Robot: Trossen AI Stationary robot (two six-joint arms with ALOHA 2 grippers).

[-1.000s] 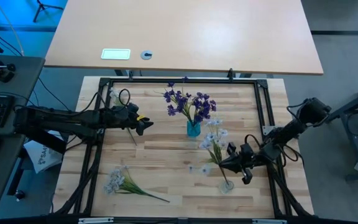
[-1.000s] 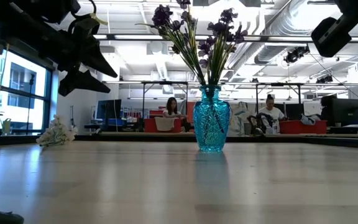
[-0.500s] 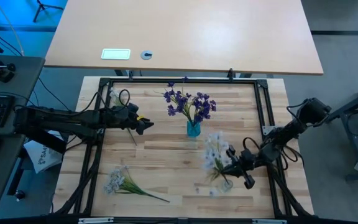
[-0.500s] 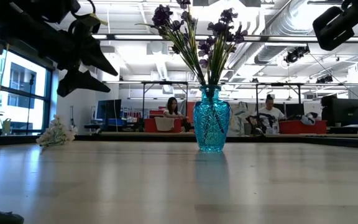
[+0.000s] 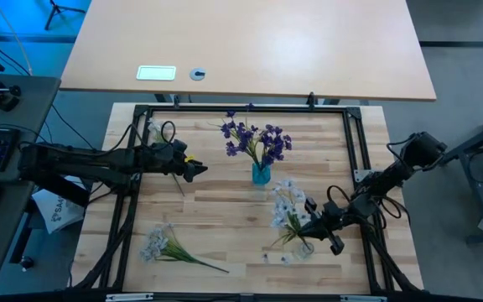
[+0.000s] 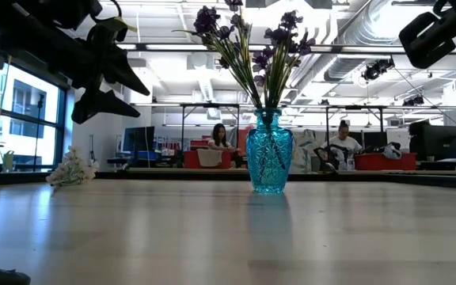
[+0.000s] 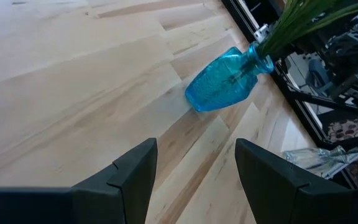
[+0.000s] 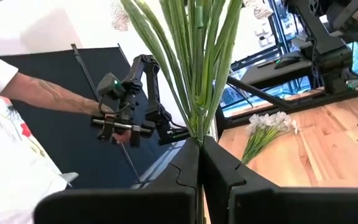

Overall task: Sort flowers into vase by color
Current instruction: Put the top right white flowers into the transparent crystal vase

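A blue vase [image 5: 261,174] stands mid-table holding dark purple flowers [image 5: 255,138]; the low view shows the vase [image 6: 269,162] upright. My right gripper [image 5: 312,228] is shut on a bunch of pale flowers [image 5: 287,204] near the right rail, above a small clear vase [image 5: 304,248]. Whether the stem ends are inside that vase, I cannot tell. Another pale sprig [image 5: 162,245] lies flat on the table at the near left. My left gripper [image 5: 196,169] hovers open left of the blue vase [image 7: 221,88], nothing between its fingers. My right gripper pinches several green stems [image 8: 197,132] together between its two fingers, low on the bunch. The fingers come about level from the table's right side and lie across the stems. The bunch is lifted, its blooms leaning toward the table's left.
A black frame [image 5: 355,151] rims the wooden work area. Beyond the table in the right wrist view, a person's hand [image 8: 118,127] holds a small dark arm. Bare wood lies between the blue vase and the near edge.
My right gripper has turned at the wrist while staying shut on the stems. The pale bunch has swung with it, its blooms moving a little toward the table's near edge.
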